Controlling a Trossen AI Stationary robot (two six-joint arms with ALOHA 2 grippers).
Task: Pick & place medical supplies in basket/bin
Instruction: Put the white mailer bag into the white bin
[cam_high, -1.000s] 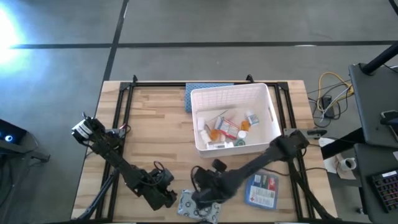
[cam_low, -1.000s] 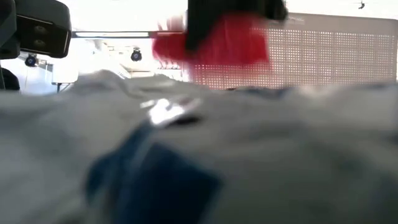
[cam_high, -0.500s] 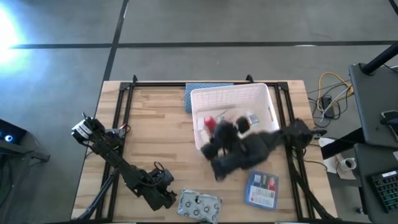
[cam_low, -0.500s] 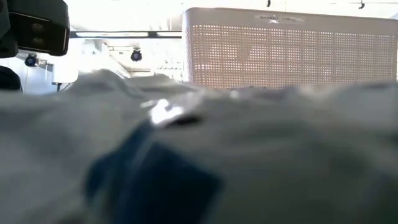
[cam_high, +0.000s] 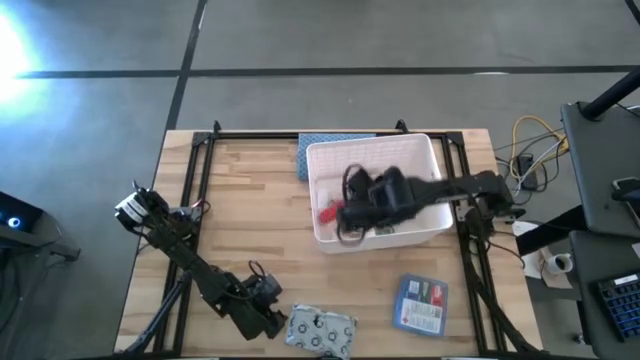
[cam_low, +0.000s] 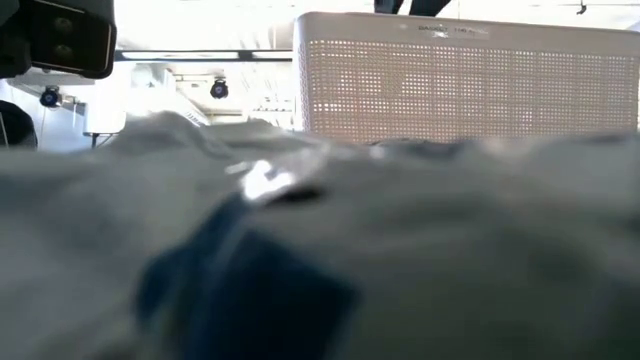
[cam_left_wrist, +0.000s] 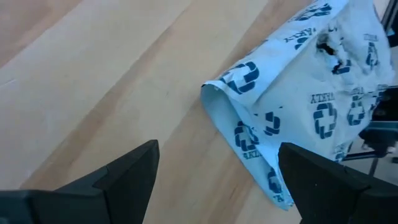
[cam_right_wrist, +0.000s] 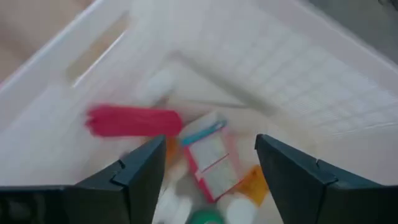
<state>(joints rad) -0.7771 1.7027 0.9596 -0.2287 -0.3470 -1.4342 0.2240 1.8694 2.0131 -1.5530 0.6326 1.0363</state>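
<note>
The white bin stands at the table's far right of middle. My right gripper hovers open over its inside. A red tube shows blurred ahead of the fingers, apart from them, by the bin's left wall. A box, vials and bottles lie on the bin's floor. The grey patterned pouch lies flat at the near edge. My left gripper stands open just left of the pouch, not touching it. A blue-white flat box lies near right.
A blue-grey mat sticks out behind the bin's far left corner. The pouch fills the low view's foreground, with the bin's slotted wall behind it. Bare wood spans the table's left half.
My right gripper has risen from beside the pouch at the near edge and swung toward the far edge, over the bin, carrying the red tube. It has let go of the tube, which now shows inside the bin.
</note>
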